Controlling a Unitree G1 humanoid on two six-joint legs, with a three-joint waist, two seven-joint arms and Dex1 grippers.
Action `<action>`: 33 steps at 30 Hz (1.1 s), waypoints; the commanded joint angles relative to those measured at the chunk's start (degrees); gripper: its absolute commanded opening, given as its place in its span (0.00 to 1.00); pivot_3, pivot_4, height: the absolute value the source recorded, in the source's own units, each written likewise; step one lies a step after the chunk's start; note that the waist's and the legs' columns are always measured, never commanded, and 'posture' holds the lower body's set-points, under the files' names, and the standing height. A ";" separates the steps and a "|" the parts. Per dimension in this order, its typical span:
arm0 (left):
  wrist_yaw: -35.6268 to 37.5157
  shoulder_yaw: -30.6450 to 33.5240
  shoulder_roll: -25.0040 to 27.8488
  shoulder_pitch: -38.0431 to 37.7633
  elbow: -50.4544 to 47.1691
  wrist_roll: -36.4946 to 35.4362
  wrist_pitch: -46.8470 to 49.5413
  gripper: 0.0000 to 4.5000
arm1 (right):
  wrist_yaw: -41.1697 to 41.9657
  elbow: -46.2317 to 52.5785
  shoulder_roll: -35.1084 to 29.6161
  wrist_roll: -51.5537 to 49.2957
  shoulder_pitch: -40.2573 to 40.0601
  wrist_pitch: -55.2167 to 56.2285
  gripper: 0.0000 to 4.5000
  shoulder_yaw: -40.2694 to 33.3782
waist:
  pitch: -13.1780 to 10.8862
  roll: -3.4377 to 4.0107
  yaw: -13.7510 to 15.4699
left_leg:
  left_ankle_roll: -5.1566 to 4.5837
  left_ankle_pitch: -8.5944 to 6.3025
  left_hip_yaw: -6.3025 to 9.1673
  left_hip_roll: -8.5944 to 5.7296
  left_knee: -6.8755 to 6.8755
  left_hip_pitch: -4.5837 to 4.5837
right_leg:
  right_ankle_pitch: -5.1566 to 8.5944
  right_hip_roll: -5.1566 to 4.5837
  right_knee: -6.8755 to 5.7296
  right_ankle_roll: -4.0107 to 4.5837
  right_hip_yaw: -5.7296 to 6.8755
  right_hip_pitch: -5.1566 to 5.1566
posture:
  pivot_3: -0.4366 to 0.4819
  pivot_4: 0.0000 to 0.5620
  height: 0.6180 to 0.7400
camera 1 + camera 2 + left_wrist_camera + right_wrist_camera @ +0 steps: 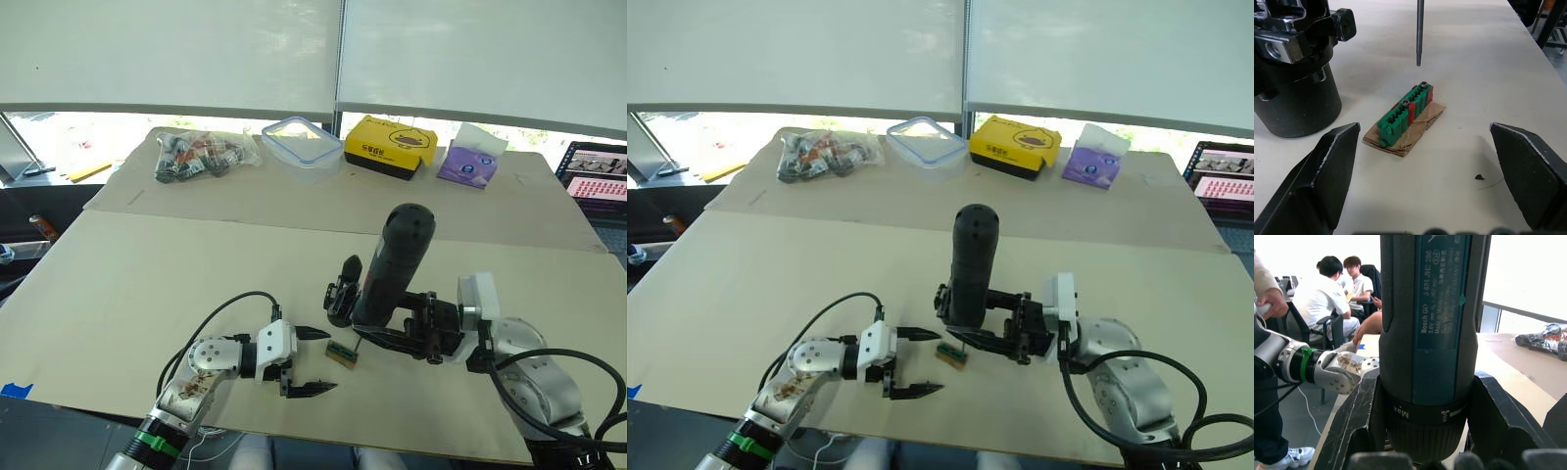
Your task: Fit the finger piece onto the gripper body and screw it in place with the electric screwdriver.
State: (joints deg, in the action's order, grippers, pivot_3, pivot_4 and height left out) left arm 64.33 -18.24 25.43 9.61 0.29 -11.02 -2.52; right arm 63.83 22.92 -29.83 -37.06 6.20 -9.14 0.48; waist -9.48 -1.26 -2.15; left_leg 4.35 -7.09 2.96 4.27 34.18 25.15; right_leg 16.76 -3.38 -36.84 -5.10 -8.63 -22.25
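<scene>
Surface: pale tabletop (pixel 147 284) under bright windows with white blinds; people sit in a room seen past the near edge in the right wrist view.
Screwdriver: the electric screwdriver (pixel 392 264) stands nearly upright near the near edge, right of centre, rounded end up, long axis leaning slightly away at the top, thin bit (pixel 1420 29) pointing down.
Bit tip: hangs just above the green block (pixel 1405 113), not touching; two screw heads show on the block's top.
Right gripper: the right gripper (pixel 387 326) is clamped around the screwdriver's lower barrel, one finger on each side.
Writing: "Bosch GO", "3.6V" and "Max" read on the barrel; smaller print is too fine to read.
Gripper body: the gripper body (pixel 340 292) stands just left of the screwdriver, round base down, finger up; partly hidden behind the tool.
Left gripper: the left gripper (pixel 312 361) rests near the near edge, fingers spread wide, empty, pointing at the block.
Far edge: bag of parts (pixel 201 154), clear box (pixel 302 146), yellow box (pixel 389 147), purple pack (pixel 470 160).
</scene>
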 commanded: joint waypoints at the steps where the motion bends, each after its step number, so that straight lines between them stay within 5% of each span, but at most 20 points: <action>1: 0.05 -3.12 -0.40 -1.56 1.50 1.69 1.64 1.00 | 0.79 1.27 0.58 -0.32 0.62 2.08 0.42 -0.13 | 0.00 0.00 0.01 | 0.00 0.00 0.00 0.00 0.00 0.00 | 0.00 0.00 0.00 0.00 0.00 0.00 | 0.48 0.27 1.00; 33: -0.29 -3.04 0.09 -1.99 -0.82 1.32 3.75 1.00 | 0.92 1.17 0.89 1.46 0.01 1.62 0.42 0.15 | 0.00 0.00 0.00 | 0.00 0.00 0.00 0.00 -0.03 0.00 | 0.00 0.00 0.02 0.00 0.00 -0.01 | 0.48 0.27 1.00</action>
State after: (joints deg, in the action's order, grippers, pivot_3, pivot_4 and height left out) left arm 63.63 -18.43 25.60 9.15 -1.48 -10.85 -0.14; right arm 64.78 22.33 -28.92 -34.81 5.93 -9.07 1.45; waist -9.48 -1.26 -2.15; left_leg 4.35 -7.09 2.96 4.26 34.15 25.15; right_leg 16.77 -3.39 -36.82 -5.10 -8.63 -22.26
